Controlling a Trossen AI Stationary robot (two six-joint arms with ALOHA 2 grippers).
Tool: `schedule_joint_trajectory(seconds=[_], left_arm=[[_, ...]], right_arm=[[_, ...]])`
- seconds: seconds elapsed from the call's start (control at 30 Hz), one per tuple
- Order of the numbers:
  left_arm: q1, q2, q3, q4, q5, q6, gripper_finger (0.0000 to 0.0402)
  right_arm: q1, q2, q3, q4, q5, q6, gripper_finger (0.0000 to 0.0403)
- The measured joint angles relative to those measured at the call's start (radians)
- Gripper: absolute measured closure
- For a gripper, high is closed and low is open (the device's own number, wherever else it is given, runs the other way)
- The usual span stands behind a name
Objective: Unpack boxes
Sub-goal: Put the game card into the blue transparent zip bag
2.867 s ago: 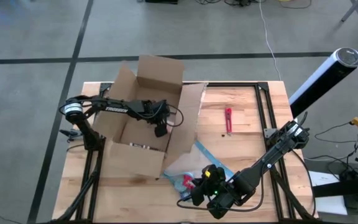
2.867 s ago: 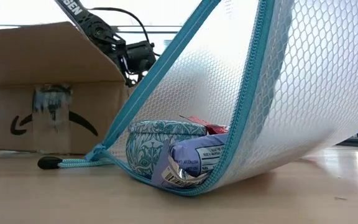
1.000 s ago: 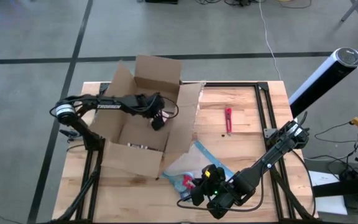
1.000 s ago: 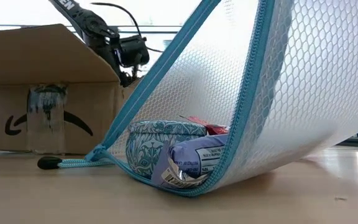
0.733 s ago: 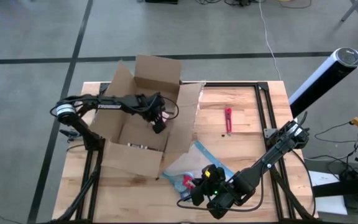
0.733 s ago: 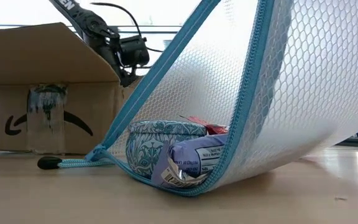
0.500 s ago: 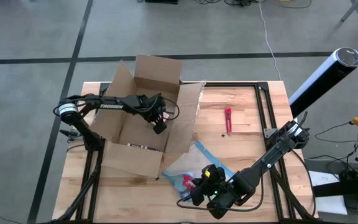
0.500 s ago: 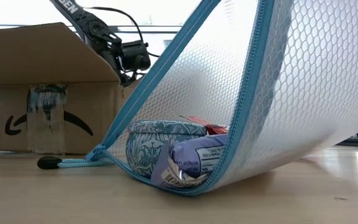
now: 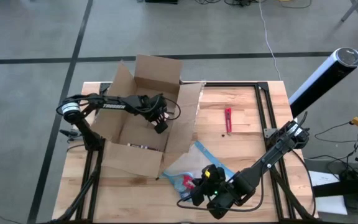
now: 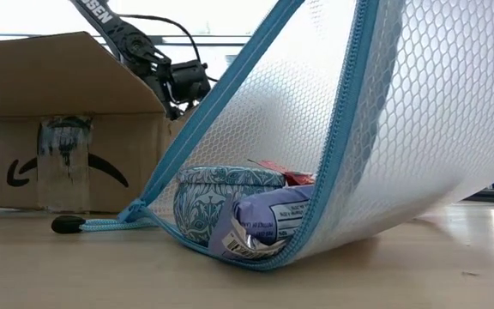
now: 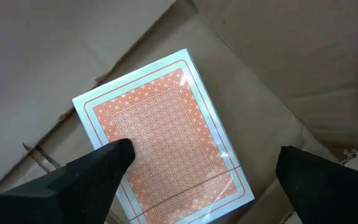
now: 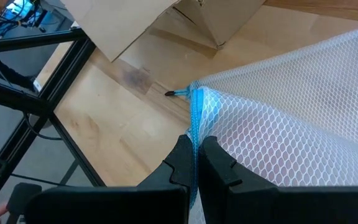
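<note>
Cardboard box (image 9: 143, 121) sits open on the left half of the table (image 9: 241, 130), its flaps splayed outward, and the left gripper (image 9: 160, 126) reaches down inside it, fingers spread wide with nothing between them. Directly below that gripper, on the box floor, lies a flat pack of cards (image 11: 163, 134) with an orange patterned back and pale border; the left wrist view shows the 2 dark fingers (image 11: 89, 171) set on either side of it, and whether they touch it cannot be told. From above, the arm and the box walls hide part of the interior, so the pack itself is not visible there. At table height the box appears only as 1 side wall with a black printed mark and a strip of tape, its upper edge partly cut off by the mesh pouch (image 10: 384, 129) and the gripper's lower end hidden behind the box. That pouch, white mesh with a blue zipper edge, lies near the table's front, well apart from the box floor, and the right gripper (image 12: 194, 158) is clamped on its blue edge. Through the mesh a patterned round tin (image 10: 230, 202) and a crumpled wrapper (image 10: 268, 225) can be made out. A small red tool (image 9: 228, 119) lies beside the box on bare wood
</note>
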Motion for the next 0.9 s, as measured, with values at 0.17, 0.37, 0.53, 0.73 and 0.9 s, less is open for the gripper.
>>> schedule_joint_trajectory(seconds=[0.17, 0.37, 0.53, 0.73, 0.9], left_arm=[[0.000, -0.003, 0.002, 0.036, -0.002, -0.003, 0.0013], [-0.004, -0.004, 0.009, 0.031, -0.003, -0.009, 0.0013], [0.004, -0.010, 0.010, -0.021, -0.030, -0.121, 0.0013], [0.002, -0.012, 0.010, -0.075, -0.072, -0.132, 0.0003], [0.003, -0.012, 0.011, -0.127, -0.116, -0.132, 0.0002]], right_arm=[[0.000, 0.000, 0.000, 0.000, 0.000, 0.000, 0.0403], [0.000, 0.000, 0.000, 0.000, 0.000, 0.000, 0.0403], [0.000, 0.000, 0.000, 0.000, 0.000, 0.000, 0.0403], [0.000, 0.000, 0.000, 0.000, 0.000, 0.000, 0.0403], [0.000, 0.000, 0.000, 0.000, 0.000, 0.000, 0.0403]])
